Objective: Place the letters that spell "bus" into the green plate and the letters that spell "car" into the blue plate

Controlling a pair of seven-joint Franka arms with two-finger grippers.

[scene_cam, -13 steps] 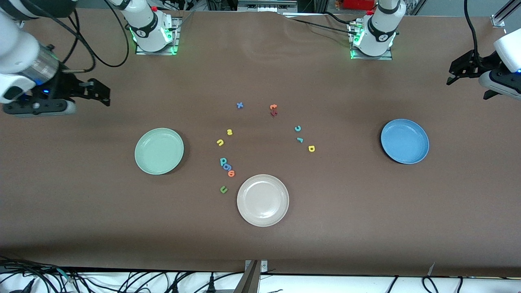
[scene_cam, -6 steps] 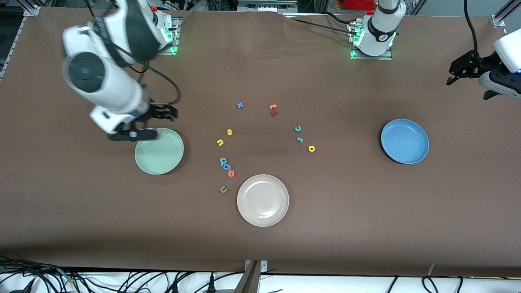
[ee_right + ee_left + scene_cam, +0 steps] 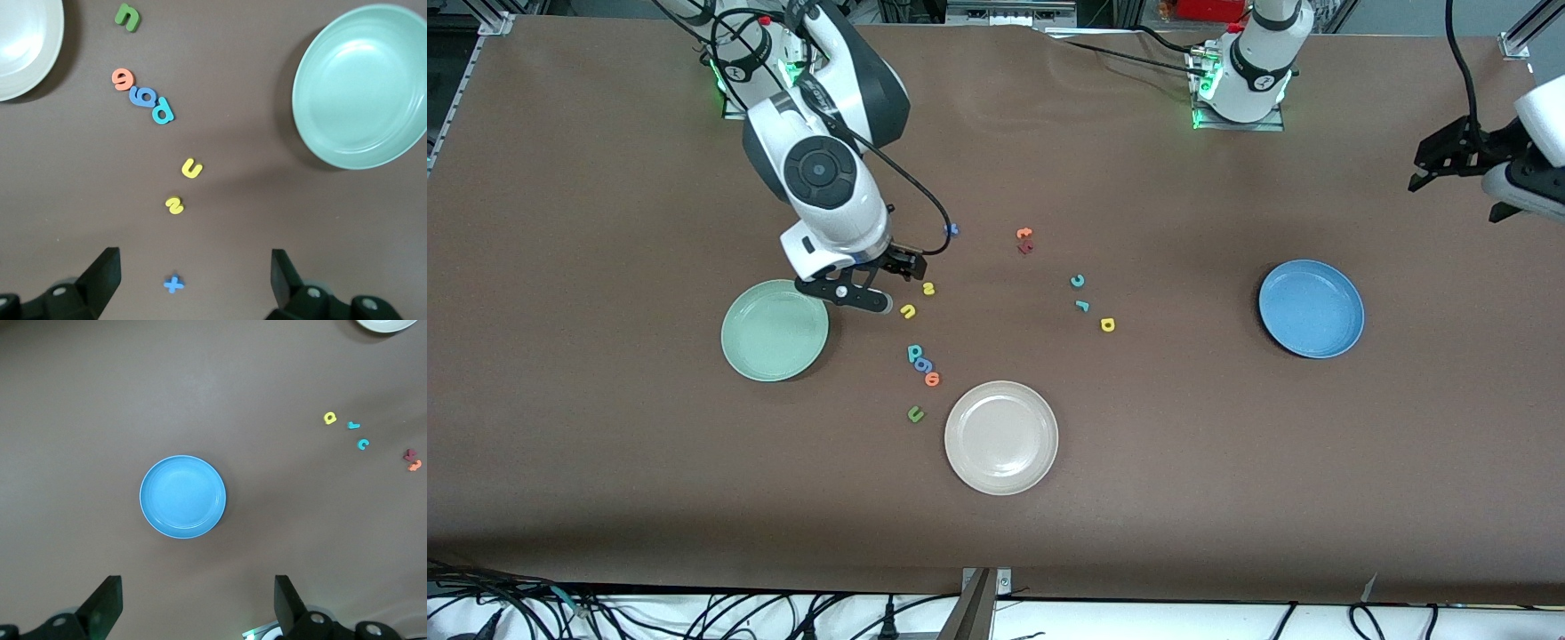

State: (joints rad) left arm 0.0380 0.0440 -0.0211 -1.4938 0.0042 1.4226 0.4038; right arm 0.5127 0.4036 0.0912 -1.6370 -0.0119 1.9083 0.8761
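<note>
**Ana:** Over the table (image 3: 605, 498) in the front view, the right gripper (image 3: 889, 284) hangs with jaws spread and nothing in them, just beside the yellow "s" (image 3: 928, 288) and yellow "u" (image 3: 908, 311). The left gripper (image 3: 1449, 164) waits, open, at its own end.

**Ben:** Risk? The teal "d" (image 3: 914, 354) touches a periwinkle "b" (image 3: 924, 364); a loose pinch could lift both.

**Ana:** Left wrist view: the blue plate (image 3: 182, 497) sits bare, with the yellow "a" (image 3: 330, 419), teal "r" (image 3: 353, 425) and teal "c" (image 3: 363, 444) well apart from it.

**Ben:** Thin "r", that could slip out.

**Ana:** Right wrist view: the green plate (image 3: 363, 87) is bare, and a green "u" (image 3: 127, 17) lies near the beige plate (image 3: 27, 47).

**Ben:** Wrong "u" is the trap!
</note>
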